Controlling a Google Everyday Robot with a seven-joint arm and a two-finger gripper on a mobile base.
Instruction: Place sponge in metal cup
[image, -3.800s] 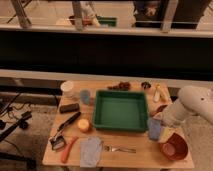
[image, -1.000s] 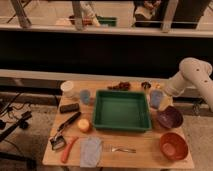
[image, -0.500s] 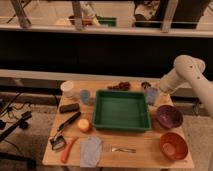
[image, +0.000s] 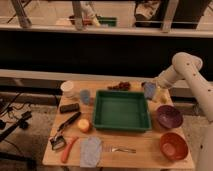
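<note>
My gripper (image: 151, 86) is at the back right of the table, on the end of the white arm (image: 182, 67) that reaches in from the right. It is shut on the blue-grey sponge (image: 149, 91), which hangs below it just behind the green tray's far right corner. The small dark metal cup (image: 143, 84) stands at the table's back edge. It is mostly hidden behind the sponge, with only a dark bit showing at the sponge's upper left. The sponge is at or just above the cup; I cannot tell whether they touch.
A green tray (image: 121, 111) fills the middle. A purple bowl (image: 169, 117) and a red bowl (image: 173, 145) sit at the right, and a yellow item (image: 162, 95) is by the gripper. A white cup (image: 67, 89), a blue plastic cup (image: 85, 96), a grey cloth (image: 91, 151), a fork (image: 120, 149) and a carrot (image: 68, 149) lie at the left and front.
The gripper has carried the sponge from the front right, past the purple bowl, back and left to the metal cup at the table's back edge.
</note>
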